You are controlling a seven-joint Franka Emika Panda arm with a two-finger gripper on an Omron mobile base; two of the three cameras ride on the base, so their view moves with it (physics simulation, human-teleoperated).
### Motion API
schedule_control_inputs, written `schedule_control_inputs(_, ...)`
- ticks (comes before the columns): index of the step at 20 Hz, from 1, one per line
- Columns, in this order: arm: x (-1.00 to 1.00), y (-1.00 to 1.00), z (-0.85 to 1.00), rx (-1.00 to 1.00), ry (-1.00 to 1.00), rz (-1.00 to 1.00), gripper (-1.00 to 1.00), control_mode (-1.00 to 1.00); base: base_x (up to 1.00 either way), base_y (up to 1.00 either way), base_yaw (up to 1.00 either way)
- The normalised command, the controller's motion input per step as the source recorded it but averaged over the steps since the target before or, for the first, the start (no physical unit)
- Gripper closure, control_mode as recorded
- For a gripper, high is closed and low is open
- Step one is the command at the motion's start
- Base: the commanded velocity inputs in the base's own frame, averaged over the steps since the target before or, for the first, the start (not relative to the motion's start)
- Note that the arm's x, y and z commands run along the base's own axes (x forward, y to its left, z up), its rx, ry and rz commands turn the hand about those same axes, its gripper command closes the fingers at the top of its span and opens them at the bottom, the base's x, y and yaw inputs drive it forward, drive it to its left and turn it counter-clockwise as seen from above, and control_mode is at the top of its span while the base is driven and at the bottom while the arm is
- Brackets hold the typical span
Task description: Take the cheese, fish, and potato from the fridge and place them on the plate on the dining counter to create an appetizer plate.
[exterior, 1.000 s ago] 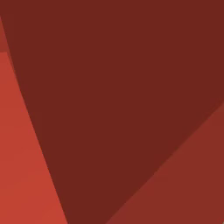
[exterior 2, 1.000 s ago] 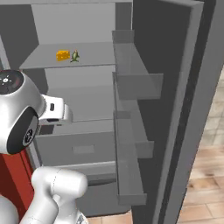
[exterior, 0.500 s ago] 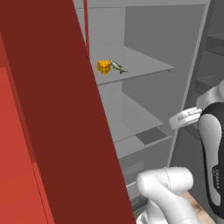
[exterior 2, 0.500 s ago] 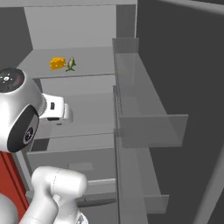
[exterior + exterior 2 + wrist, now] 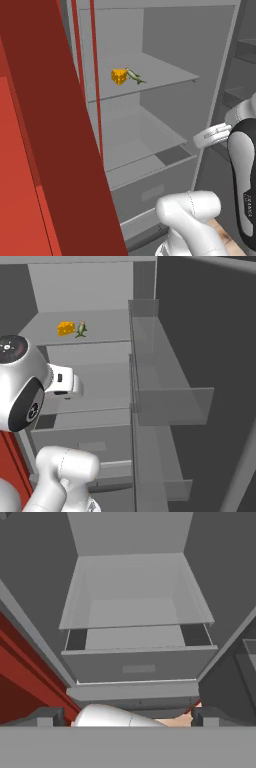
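- Orange-yellow against flat grey, the cheese (image 5: 118, 76) is seen resting on an upper shelf (image 5: 165, 77) of the fridge (image 5: 165, 130), at about eleven o'clock in the left base view, with the slim green-grey fish (image 5: 134, 76) just beside it toward three o'clock; whether the two touch cannot be told.
- From the right base view, the same pair lies at about ten o'clock: cheese (image 5: 66, 328) and fish (image 5: 81, 329), set toward the front of the shelf.
- No potato can be picked out on the shelves shown.
- The gripper (image 5: 128, 717) is held low before the lower drawer (image 5: 138, 662), jaws spread fully apart and nothing between them, its fingertips (image 5: 47, 717) seen at the bottom of the hand view.
- This low pose is judged to be an approach posture, with no item yet collected.
- The fridge interior is bare grey shelving; its opened door (image 5: 200, 356) carries translucent bins, and red panelling (image 5: 45, 150) flanks it at nine o'clock.
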Motion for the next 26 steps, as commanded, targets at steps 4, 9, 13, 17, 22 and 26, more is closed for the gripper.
schedule_control_inputs(4, 0.34, 0.23, 0.0, 0.0, 0.07, 0.0, -1.0, -1.0, 0.14, 0.08, 0.0)
schedule_control_inputs(9, 0.27, 0.3, 0.13, 0.0, 0.01, 0.0, -1.0, -1.0, 0.0, 0.0, 0.0)
schedule_control_inputs(13, 0.33, 0.19, 0.29, 0.0, -0.02, 0.0, -1.0, -1.0, 0.0, 0.0, 0.0)
schedule_control_inputs(17, 0.42, 0.03, 0.19, 0.0, -0.09, 0.01, -1.0, -1.0, 0.0, 0.0, 0.0)
schedule_control_inputs(22, 0.57, 0.12, 0.08, 0.0, -0.13, 0.0, -1.0, -1.0, 0.0, 0.0, 0.0)
schedule_control_inputs(26, 0.75, 0.19, 0.0, 0.0, -0.11, 0.0, -1.0, -1.0, 0.0, 0.0, 0.0)
